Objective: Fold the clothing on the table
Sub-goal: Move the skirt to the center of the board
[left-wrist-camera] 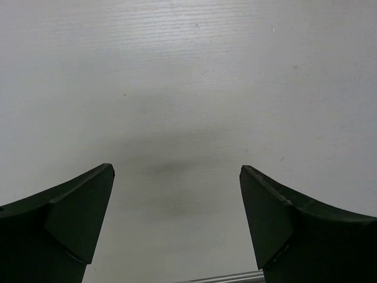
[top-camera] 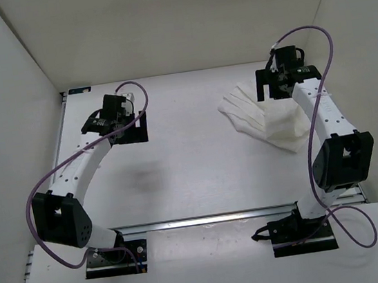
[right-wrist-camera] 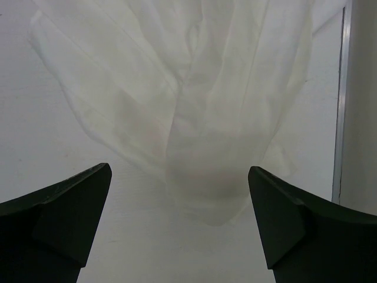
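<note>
**A:** One wide white table point(top-camera: 200, 175) takes up most of what we see, with white walls point(top-camera: 7, 137) round it. Where is the clothing?

**B:** We find the clothing point(top-camera: 270, 120) on the far right part of the table. It lies in a loose, wrinkled heap near the metal rail point(right-wrist-camera: 341, 106) at the right edge.

**A:** And the arms?

**B:** We see the left arm point(top-camera: 74, 170) curved over bare table on the left, well apart from the clothing. The right arm point(top-camera: 321, 113) reaches over the right side of the heap.

**A:** What do we make of the pincers?

**B:** We see the left gripper point(left-wrist-camera: 177, 171) spread wide, with nothing between its fingers and only bare table below. We see the right gripper point(right-wrist-camera: 179, 171) spread wide too, with the near edge of the clothing showing between its fingers. It hangs well above the fabric, without touching it.
</note>
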